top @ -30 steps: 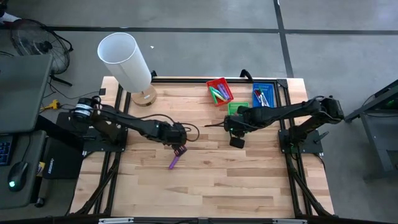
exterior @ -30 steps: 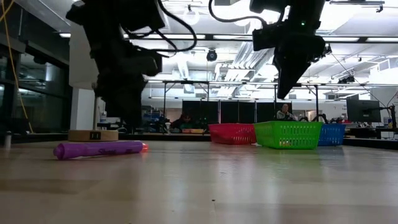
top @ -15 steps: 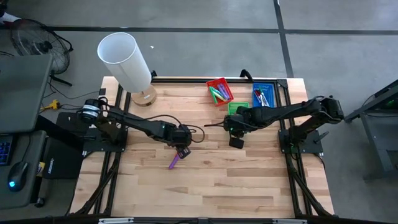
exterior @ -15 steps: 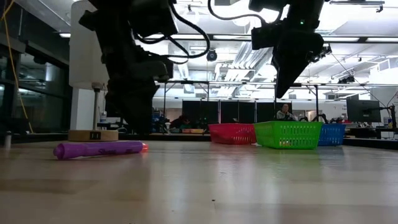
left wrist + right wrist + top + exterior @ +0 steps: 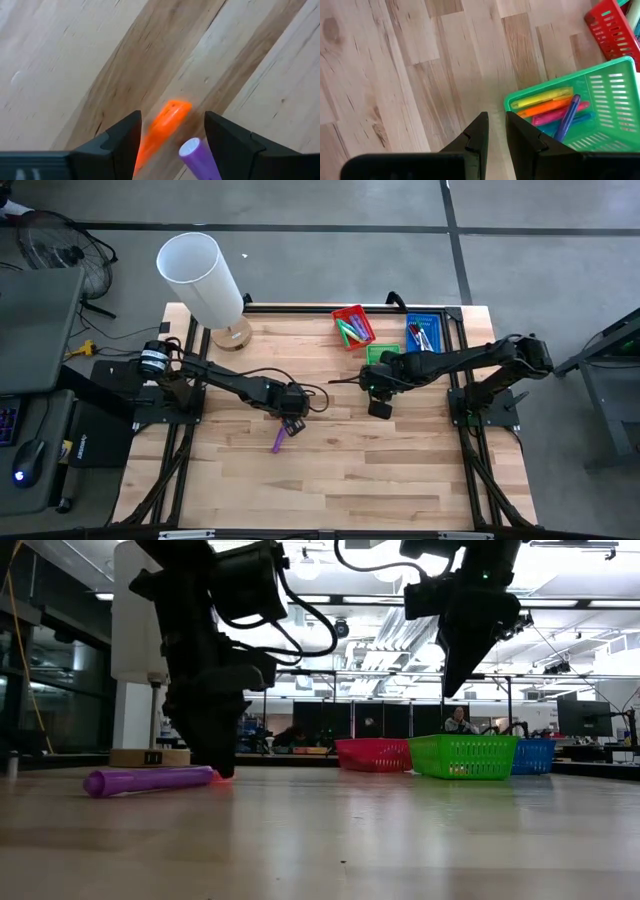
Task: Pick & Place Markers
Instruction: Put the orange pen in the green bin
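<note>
Left pincer point(image 5: 172, 131) open — straddling orange marker point(image 5: 161, 128), purple marker point(image 5: 197, 157) beside.

My left arm reaches from the table's left edge out over the middle of the tabletop, wrist bent down, and my dark two-finger left gripper point(image 5: 291, 424) hangs low, just above the wood, its fingers point(image 5: 122, 140) spread wide apart. My right arm stretches in from the right edge, its dark right gripper point(image 5: 380, 406) raised higher, the fingers point(image 5: 479, 134) nearly together with a narrow gap, empty.
</note>
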